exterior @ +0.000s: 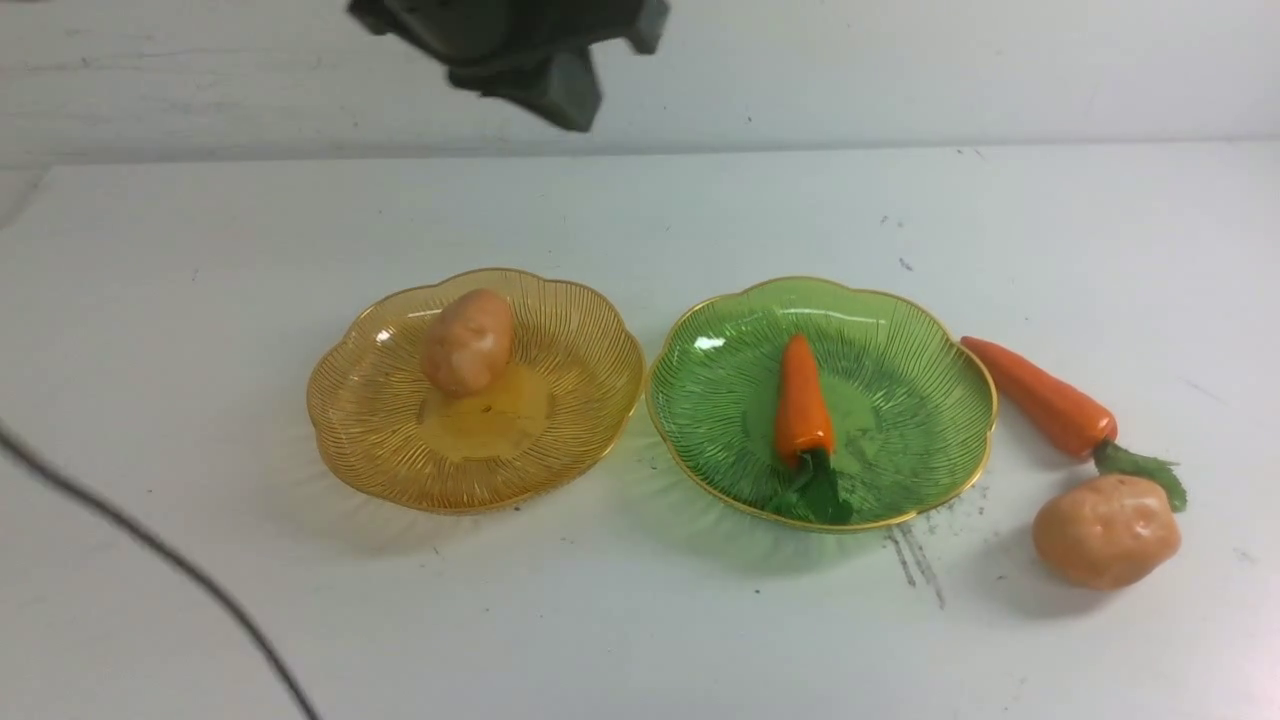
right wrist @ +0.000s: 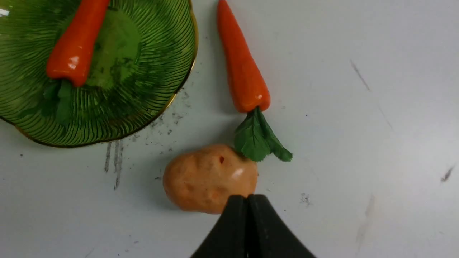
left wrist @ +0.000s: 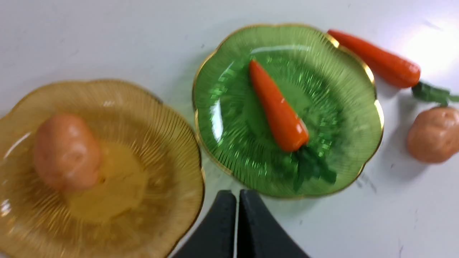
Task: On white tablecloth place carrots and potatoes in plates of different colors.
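Left tool [left wrist: 236, 194] is sitting closed, fingers together, gripping nothing, and hovering by the gap between the two plates' rims. Right tool [right wrist: 247, 197] is also closed and empty, showing in front of the loose potato [exterior: 1106, 530]. Whether they're touching, I can't tell.

Amber plate [exterior: 380, 440] is sitting mid-worktop [exterior: 200, 300] on the side toward the left edge, carrying the plated potato [exterior: 467, 340] on its far slope. Green plate [exterior: 930, 460] is sitting just beside it toward the right edge, rims nearly meeting. It's carrying the plated carrot [exterior: 803, 400], tip pointing at the far edge, leaves at the near rim.

Loose carrot [exterior: 1045, 400] is lying on the worktop just beside the green plate's right rim, with its leaves reaching the loose potato. Both are sitting near the right edge.
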Controlling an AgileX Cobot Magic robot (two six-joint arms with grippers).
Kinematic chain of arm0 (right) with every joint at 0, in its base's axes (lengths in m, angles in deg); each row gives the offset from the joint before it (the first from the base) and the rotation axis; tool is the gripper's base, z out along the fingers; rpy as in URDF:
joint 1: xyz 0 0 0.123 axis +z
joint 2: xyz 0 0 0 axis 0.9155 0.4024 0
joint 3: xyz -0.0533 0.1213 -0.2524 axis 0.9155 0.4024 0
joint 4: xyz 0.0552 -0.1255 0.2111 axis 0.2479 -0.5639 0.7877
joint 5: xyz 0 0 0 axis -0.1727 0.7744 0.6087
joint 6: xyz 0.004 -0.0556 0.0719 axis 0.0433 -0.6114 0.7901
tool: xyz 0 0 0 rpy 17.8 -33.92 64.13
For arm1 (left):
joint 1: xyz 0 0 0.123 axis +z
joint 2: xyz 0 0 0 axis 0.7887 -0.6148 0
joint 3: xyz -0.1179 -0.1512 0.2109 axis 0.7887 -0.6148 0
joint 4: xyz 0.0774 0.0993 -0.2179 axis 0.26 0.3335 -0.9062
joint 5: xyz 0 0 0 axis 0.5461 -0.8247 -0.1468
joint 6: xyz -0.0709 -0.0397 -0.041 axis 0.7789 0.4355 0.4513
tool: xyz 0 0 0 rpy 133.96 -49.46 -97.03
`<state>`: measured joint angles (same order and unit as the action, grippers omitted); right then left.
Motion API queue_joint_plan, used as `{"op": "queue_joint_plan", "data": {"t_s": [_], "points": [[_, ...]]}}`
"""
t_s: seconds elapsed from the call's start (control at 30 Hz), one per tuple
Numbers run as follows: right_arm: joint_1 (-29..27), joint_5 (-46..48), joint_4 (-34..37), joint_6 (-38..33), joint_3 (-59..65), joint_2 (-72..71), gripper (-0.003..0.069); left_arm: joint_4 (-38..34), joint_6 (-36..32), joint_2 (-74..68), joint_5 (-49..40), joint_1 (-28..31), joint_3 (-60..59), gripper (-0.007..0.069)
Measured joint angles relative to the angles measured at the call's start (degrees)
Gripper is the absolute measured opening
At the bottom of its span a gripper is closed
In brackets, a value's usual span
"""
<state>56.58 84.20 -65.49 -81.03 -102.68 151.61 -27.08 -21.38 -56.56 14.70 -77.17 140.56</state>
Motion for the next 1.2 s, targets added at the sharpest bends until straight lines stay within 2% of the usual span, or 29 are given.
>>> {"op": "queue_joint_plan", "data": {"t_s": [0.2,0.33,0.43,0.5,0.57,0.7,0.8,0.97,1.07,1.17,1.2], "points": [[0.7,-3.7,1.6,-2.1,-2.6,11.7,0.0031,0.4,0.0,17.8,-0.2,0.0,-20.7,-0.0004],[2.5,-9.6,1.5,-4.1,-4.1,18.1,0.012,0.4,0.0,24.9,-0.2,-0.1,-29.4,-0.0004],[3.3,-13.0,1.5,-4.3,-4.9,21.5,0.0209,0.4,0.0,28.1,-0.2,-0.1,-33.4,-0.0004],[3.7,-16.6,2.3,-4.4,-5.2,26.5,0.034,0.7,0.0,30.5,-0.2,-0.1,-36.3,-0.0004],[4.1,-18.5,2.4,-4.4,-5.3,29.3,0.0428,1.0,0.0,31.6,-0.2,-0.1,-37.6,-0.0004],[5.0,-20.6,1.9,-4.4,-5.3,33.2,0.058,1.6,0.0,32.3,-0.1,-0.1,-37.9,-0.0004],[6.1,-21.6,0.6,-4.4,-5.3,35.3,0.066,2.8,0.0,32.3,-0.1,-0.1,-37.9,-0.0004],[6.9,-22.1,-0.8,-4.4,-5.7,37.7,0.0671,3.6,0.0,32.3,-0.1,-0.1,-37.9,-0.0004],[7.1,-21.3,-2.2,-4.4,-5.7,39.4,0.064,4.0,0.0,32.3,-0.1,-0.1,-37.9,-0.0004],[7.5,-20.0,-6.1,-4.0,-6.2,39.8,0.0492,4.4,0.0,32.3,-0.1,-0.1,-37.9,-0.0004],[7.7,-19.5,-7.9,-3.0,-6.4,39.7,0.0393,4.4,0.0,32.3,-0.1,-0.1,-37.9,-0.0004]]}}
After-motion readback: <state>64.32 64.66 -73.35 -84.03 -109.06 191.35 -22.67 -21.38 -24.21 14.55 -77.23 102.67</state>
